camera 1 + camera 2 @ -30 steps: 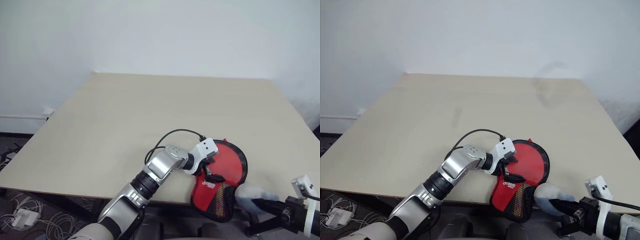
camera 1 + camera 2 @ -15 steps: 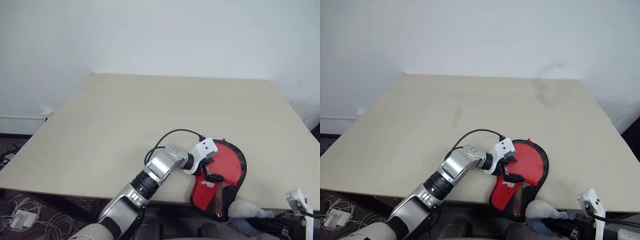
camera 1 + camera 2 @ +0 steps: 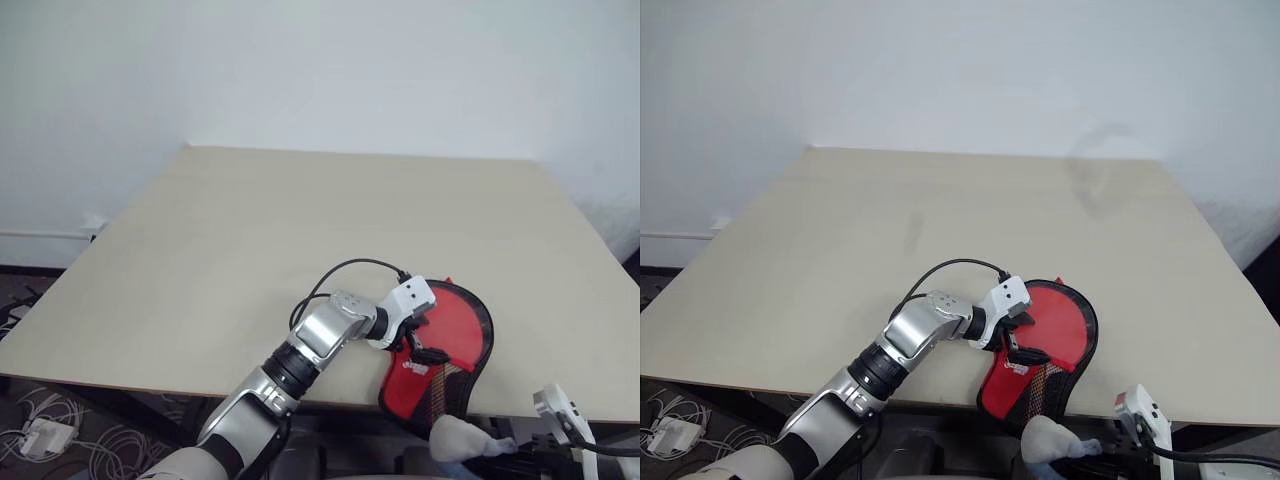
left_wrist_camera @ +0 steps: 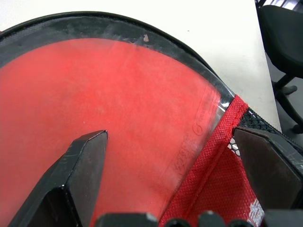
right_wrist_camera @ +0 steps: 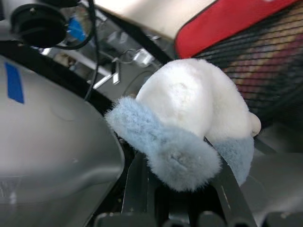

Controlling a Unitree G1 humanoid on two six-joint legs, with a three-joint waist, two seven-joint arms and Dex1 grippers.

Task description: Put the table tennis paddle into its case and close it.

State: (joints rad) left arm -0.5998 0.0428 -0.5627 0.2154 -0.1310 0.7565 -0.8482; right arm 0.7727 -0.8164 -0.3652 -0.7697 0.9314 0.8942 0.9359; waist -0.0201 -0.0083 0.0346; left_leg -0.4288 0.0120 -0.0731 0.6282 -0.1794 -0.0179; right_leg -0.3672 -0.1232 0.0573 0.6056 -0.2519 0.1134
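**Left fingers spread over the case at the bench edge; right fingers closed on a fluffy ball beside it**

The case (image 3: pixel 440 350) lies at the near right edge of the bench (image 3: pixel 300 220). Its round end rests on the bench top. Its narrow handle end, with dark mesh, projects past the near edge toward the robot. The long axis therefore runs from the far side of the bench toward the robot.

The paddle (image 4: pixel 94 109) is inside the case. Its red face shows through the clear panel in the left wrist view. The handle shows through the mesh, but its seating cannot be confirmed.

The left gripper (image 3: pixel 425 345) is directly over the case, reaching in from the left. Its fingers (image 4: pixel 78 175) are spread wide. One finger sits over the clear panel and the other over the red fabric edge beside the mesh. They enclose nothing. Whether the tips press on the case cannot be determined.

The right gripper (image 5: pixel 182 182) is just off the near bench edge, just beside the projecting handle end of the case. Its fingers are nearly closed and grip a fluffy white and pale blue ball (image 3: pixel 462 440).

Judgement: the left arm is positioned to steady the case. The right arm is the nearer one to the handle end, so the closing pull probably falls to it.
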